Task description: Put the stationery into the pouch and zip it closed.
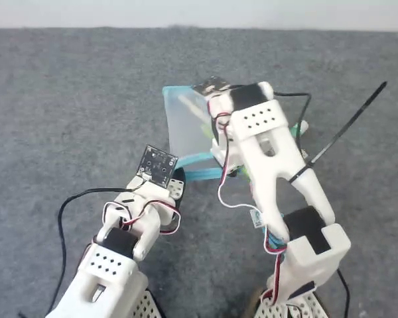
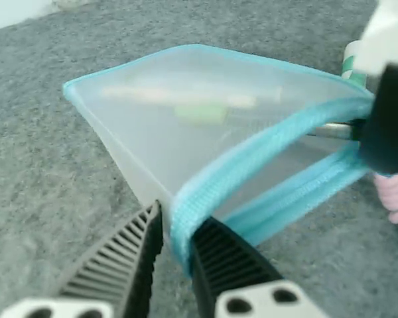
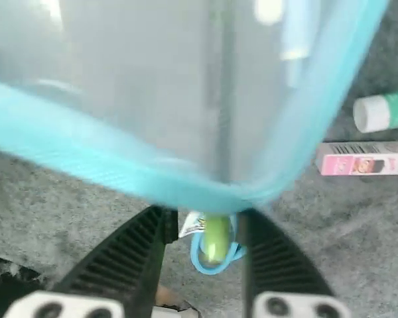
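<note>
We are looking down on a grey table (image 1: 60, 93) where two arms are meeting at one pouch (image 1: 186, 126). The right arm (image 1: 272, 152) is leaning over the pouch from above and is blocking its far side in the high view. The left arm (image 1: 119, 258) is coming up from the near corner.

The pouch is sitting mid-table between the two grippers. It is translucent with a teal zip, and its two zip edges are gaping apart at the near end. The left gripper (image 2: 176, 224) is pinching the teal edge at the pouch's corner, its jaws nearly together with only the fabric between them.

Through the pouch wall the left wrist view is giving us one pale stick (image 2: 186, 98) with a green part beside it. It is too blurred for us to count more.

Outside the pouch we are counting two loose things lying just beside each other close to its edge: one green-and-white tube (image 3: 383, 111) and one pink box (image 3: 363, 158).

The right gripper (image 3: 205, 215) is sitting under the zip end, its jaws partly open — the green end of a pen-like item is between them, and we are seeing no firm grip on it.
</note>
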You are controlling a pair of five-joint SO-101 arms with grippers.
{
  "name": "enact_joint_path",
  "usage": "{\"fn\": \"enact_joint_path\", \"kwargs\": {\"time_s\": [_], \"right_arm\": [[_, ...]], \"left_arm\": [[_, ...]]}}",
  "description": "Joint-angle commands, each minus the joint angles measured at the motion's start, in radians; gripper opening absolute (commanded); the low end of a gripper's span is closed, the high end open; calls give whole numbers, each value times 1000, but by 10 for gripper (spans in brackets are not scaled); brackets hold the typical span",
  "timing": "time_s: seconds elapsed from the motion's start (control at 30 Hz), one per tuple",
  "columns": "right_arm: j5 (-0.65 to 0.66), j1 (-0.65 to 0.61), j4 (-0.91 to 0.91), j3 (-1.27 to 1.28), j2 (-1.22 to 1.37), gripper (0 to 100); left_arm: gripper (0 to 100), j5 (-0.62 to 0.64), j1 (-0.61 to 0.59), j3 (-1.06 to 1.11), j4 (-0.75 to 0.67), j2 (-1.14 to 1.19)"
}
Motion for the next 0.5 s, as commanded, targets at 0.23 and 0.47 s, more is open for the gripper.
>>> {"fn": "enact_joint_path", "kwargs": {"time_s": [0.23,0.47], "right_arm": [[-11,33,33,-169,-120,191],[11,133,36,-100,-351,188]], "left_arm": [[12,-12,15,-7,-5,-20],[12,-9,11,-7,-5,-21]]}}
